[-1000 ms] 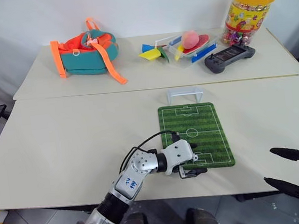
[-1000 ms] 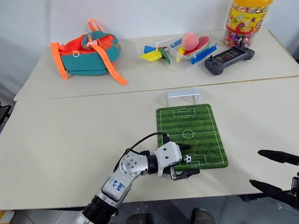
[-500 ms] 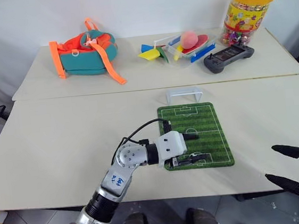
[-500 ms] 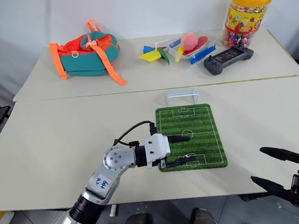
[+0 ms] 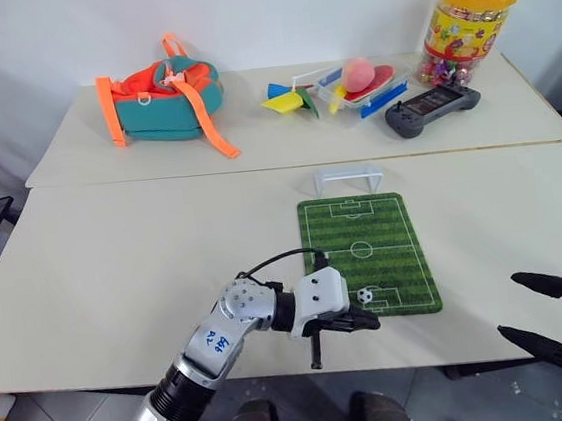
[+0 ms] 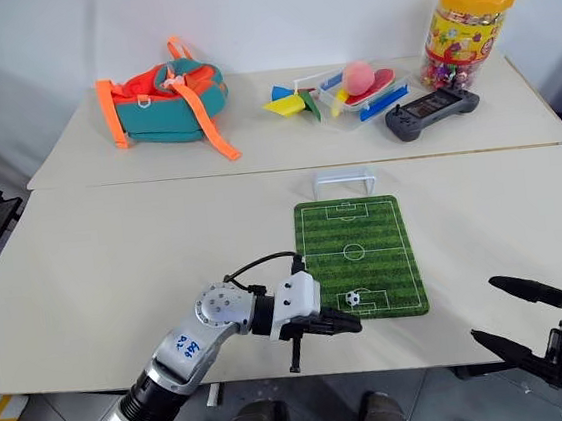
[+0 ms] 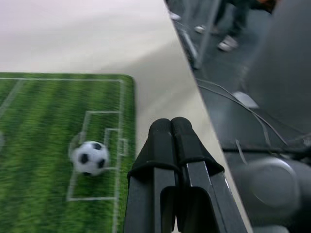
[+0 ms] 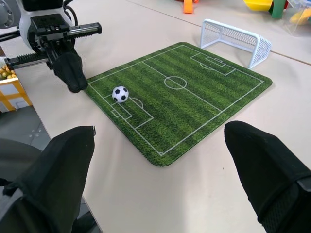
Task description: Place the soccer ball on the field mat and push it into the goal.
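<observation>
The soccer ball (image 5: 365, 295) rests free on the field mat (image 5: 397, 259), inside the near penalty box, at the end of the mat farthest from the goal (image 5: 348, 176). The goal stands on the table (image 5: 116, 268) just beyond the mat's far short edge, its mouth facing down the pitch. The mat's long axis runs from the ball toward the goal, so the required push is judged to be straight along that axis, away from the robot. The left gripper (image 5: 365, 321) has its 2 fingers pressed together, holding nothing, with the tips just beside the mat's near edge, behind the ball and slightly to one side. The right gripper (image 5: 533, 315) hovers above the table by its near edge with its fingers spread, well apart from the ball. The left gripper is the nearer one.
</observation>
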Action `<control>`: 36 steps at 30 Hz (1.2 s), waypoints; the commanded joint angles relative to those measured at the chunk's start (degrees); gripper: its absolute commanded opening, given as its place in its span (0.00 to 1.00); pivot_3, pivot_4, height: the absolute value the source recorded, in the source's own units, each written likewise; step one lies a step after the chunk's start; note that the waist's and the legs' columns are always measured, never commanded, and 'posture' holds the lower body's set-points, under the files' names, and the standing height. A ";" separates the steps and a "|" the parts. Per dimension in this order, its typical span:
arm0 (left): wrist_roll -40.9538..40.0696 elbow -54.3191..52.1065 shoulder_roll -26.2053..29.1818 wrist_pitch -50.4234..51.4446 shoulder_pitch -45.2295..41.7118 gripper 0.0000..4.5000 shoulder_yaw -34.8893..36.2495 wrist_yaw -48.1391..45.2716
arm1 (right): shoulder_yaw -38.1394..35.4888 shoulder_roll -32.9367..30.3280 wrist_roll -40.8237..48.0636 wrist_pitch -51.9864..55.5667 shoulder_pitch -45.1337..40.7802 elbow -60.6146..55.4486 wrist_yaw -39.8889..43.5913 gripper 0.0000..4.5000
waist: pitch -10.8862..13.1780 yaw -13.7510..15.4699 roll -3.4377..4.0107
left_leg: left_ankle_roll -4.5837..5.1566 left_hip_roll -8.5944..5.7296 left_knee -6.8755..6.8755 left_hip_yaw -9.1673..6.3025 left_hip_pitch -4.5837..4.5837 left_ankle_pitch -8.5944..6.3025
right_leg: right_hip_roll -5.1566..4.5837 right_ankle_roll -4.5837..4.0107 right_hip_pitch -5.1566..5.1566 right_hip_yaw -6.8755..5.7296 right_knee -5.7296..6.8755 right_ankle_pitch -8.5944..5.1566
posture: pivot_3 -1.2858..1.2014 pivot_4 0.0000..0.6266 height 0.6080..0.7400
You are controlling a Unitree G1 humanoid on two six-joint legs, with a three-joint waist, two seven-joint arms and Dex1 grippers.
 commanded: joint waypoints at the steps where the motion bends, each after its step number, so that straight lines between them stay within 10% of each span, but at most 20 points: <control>1: 2.37 4.66 -2.69 -2.56 -2.19 0.00 -0.40 2.91 | -0.79 1.40 -0.03 -0.86 1.94 -2.67 -1.30 1.00 | 0.00 0.02 0.01 | 0.00 0.00 0.00 0.00 0.01 0.00 | 0.00 0.00 0.00 0.00 0.00 0.00 | 0.52 0.24 1.00; 16: 8.55 17.30 -12.70 -11.38 -12.91 0.00 11.92 25.08 | -0.48 3.87 -1.20 -1.98 3.77 -3.86 -5.10 1.00 | 0.01 -0.17 -0.02 | 0.03 -0.01 -0.05 0.00 -0.01 -0.04 | 0.00 0.02 -0.02 0.00 -0.02 0.01 | 0.52 0.24 1.00; 36: -3.22 7.17 1.14 -7.54 0.08 0.00 17.97 7.69 | 3.82 -1.24 -4.40 -2.23 -9.14 6.47 -3.76 1.00 | -0.03 -0.45 0.06 | -0.05 0.00 0.03 0.11 0.04 0.01 | 0.01 0.05 -0.05 0.13 0.08 0.02 | 0.52 0.24 1.00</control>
